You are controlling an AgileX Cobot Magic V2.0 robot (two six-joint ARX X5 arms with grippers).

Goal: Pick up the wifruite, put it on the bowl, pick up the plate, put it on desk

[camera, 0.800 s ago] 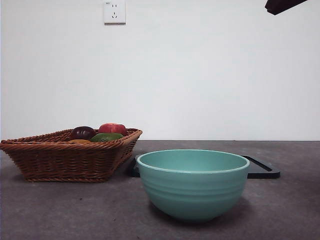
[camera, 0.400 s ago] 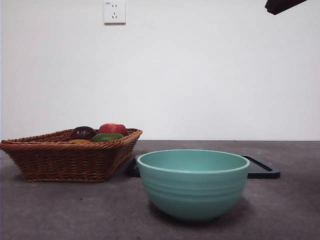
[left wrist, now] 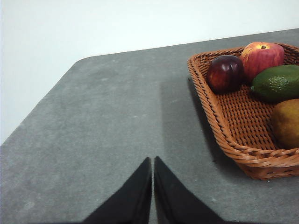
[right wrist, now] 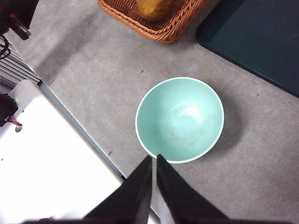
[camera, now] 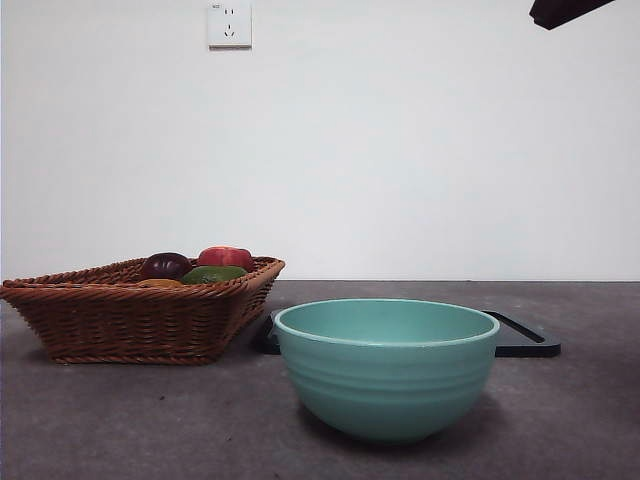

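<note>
We are seeing the matte orange-brown fruit [left wrist: 286, 122] lying in the basket [left wrist: 233, 135], at nine o'clock from the bowl [camera: 386, 368]; both tools, left [left wrist: 153, 161] and right [right wrist: 153, 158], are sitting closed and empty.

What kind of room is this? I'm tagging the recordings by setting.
Probably a lab or test bench set up as a kitchen scene: a bare grey desk against a plain white wall with one socket, holding only a fruit basket, a teal bowl and a dark tray.
</note>
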